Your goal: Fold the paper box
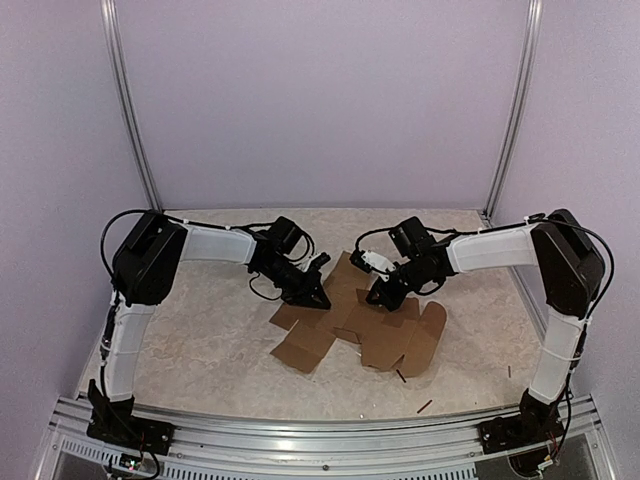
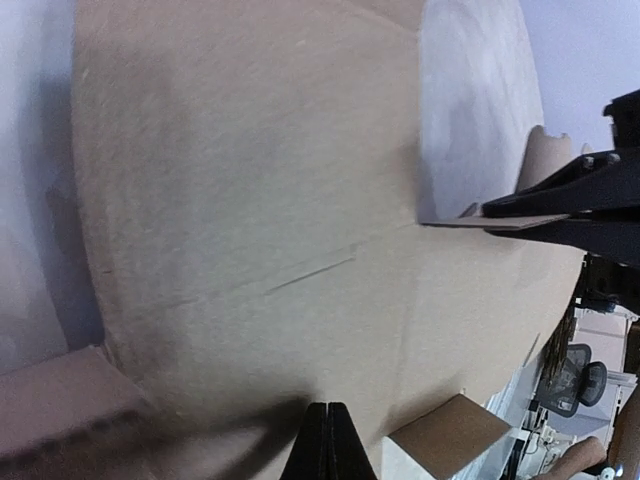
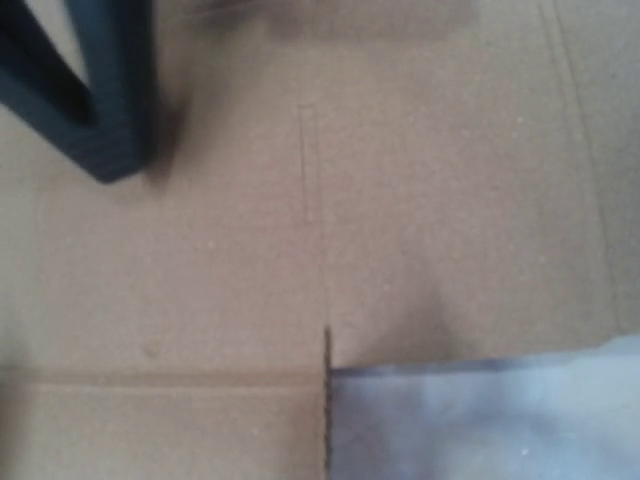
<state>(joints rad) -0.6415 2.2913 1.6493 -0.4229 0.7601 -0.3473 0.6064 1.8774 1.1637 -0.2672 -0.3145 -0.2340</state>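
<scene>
TOP VIEW: paper box (image 1: 355, 322) lies flat, unfolded, at centre of table (image 1: 200, 340); left gripper (image 1: 308, 292) and right gripper (image 1: 385, 297) at its upper edge | LEFT WRIST VIEW: alone shows right gripper pinching paper box edge, frame right; left gripper jaws pressed together, bottom centre | RIGHT WRIST VIEW: crease detail, left gripper finger upper left

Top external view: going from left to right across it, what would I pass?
Left arm → left gripper → right gripper → right arm. The paper box spreads beneath both grippers, so it has no single place.
</scene>
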